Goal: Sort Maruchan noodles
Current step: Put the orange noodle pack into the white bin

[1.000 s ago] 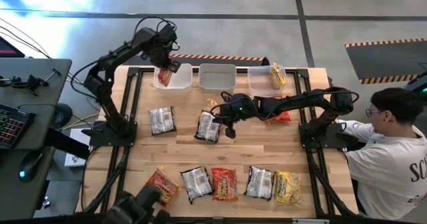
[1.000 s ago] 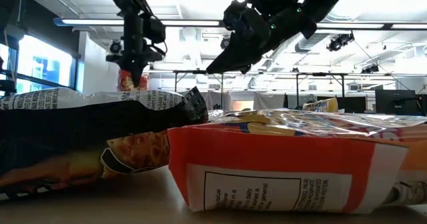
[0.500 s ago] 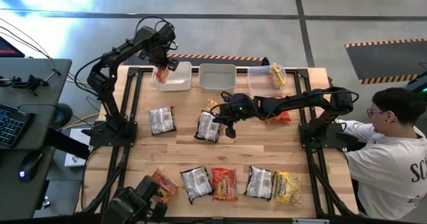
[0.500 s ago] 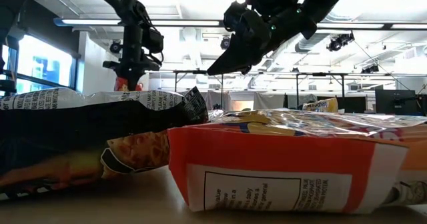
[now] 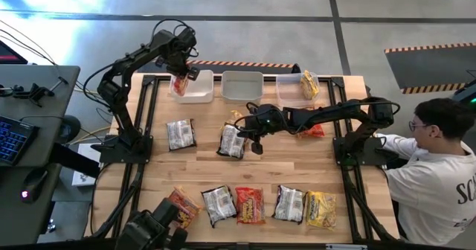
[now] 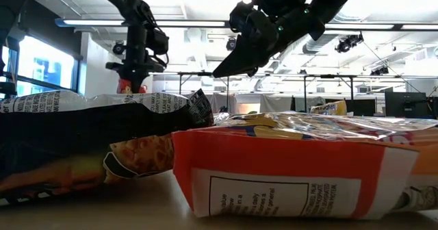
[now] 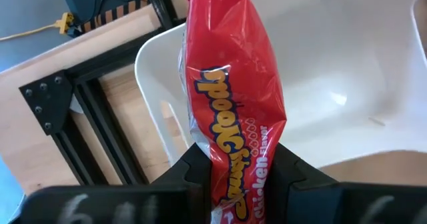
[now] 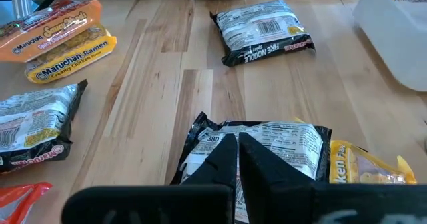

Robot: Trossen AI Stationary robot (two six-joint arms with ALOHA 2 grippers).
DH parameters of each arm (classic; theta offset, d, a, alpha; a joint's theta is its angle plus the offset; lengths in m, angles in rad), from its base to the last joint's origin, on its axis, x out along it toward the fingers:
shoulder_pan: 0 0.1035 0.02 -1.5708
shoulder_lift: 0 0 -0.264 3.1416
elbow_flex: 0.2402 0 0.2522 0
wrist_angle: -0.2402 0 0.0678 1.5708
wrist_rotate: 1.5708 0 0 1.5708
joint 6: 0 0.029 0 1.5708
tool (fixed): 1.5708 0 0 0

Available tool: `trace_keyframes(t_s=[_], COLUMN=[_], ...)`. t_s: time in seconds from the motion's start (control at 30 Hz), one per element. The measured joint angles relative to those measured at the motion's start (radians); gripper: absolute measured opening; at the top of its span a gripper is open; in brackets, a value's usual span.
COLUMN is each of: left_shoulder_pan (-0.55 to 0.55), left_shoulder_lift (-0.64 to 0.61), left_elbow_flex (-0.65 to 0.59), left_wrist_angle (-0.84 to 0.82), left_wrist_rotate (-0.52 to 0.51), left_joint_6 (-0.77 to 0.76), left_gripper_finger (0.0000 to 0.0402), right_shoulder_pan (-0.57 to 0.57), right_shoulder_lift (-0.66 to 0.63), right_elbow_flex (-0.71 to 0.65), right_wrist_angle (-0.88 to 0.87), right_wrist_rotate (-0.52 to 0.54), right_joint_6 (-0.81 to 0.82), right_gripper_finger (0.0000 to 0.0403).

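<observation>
My left gripper (image 5: 181, 74) is over the left end of the left pale bin (image 5: 196, 88) at the table's far edge, shut on a red noodle packet (image 5: 178, 85) that hangs down into the bin (image 7: 333, 84). My right gripper (image 5: 256, 143) is shut and hovers at mid-table, raised off the table in the low view (image 6: 219, 71). It is just above the right edge of a silver-and-dark packet (image 8: 267, 141) lying flat (image 5: 232, 140). Another silver packet (image 5: 180, 133) lies flat to its left. My left gripper (image 7: 237, 167) pinches the red packet between its two fingers (image 7: 193, 174), at the packet's upper end (image 7: 235, 177). The fingers come from above, pointing down. The packet hangs below them, lifted, with its lower end (image 7: 210, 1) inside the bin near the corner; whether it touches the bin I cannot tell.
The middle bin (image 5: 242, 85) and a right bin (image 5: 291, 92) holding a yellow packet (image 5: 309, 84) line the far edge. A red packet (image 5: 313, 131) lies under the right arm. Several packets (image 5: 250, 204) sit in a row along the near edge. A person (image 5: 439, 168) sits at the right.
My left gripper has carried the red packet slightly down, staying over the left end of the left bin, and is still moving slowly. The right arm has kept still.
</observation>
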Motion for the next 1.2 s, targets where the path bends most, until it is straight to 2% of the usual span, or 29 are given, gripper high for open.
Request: trace_keyframes(t_s=[0.67,0.93,1.2], left_shoulder_pan=[0.001,0.002,0.019], left_shoulder_lift=[0.0,-0.001,-0.001], left_elbow_flex=[-0.001,-0.089,-0.097], left_wrist_angle=[0.015,0.092,0.098], left_wrist_rotate=[0.017,0.021,0.008], left_joint_6=[-0.026,0.001,-0.011], left_gripper_finger=[0.0056,0.0056,0.0056], right_shoulder_pan=[0.01,0.015,0.015], right_shoulder_lift=[0.0,0.0,0.0], right_elbow_flex=[0.0,0.0,0.0], right_wrist_angle=[0.0,0.0,0.0], right_wrist_rotate=[0.002,0.002,0.002], right_joint_6=[0.0,-0.016,-0.019], right_gripper_finger=[0.0,0.0,0.0])
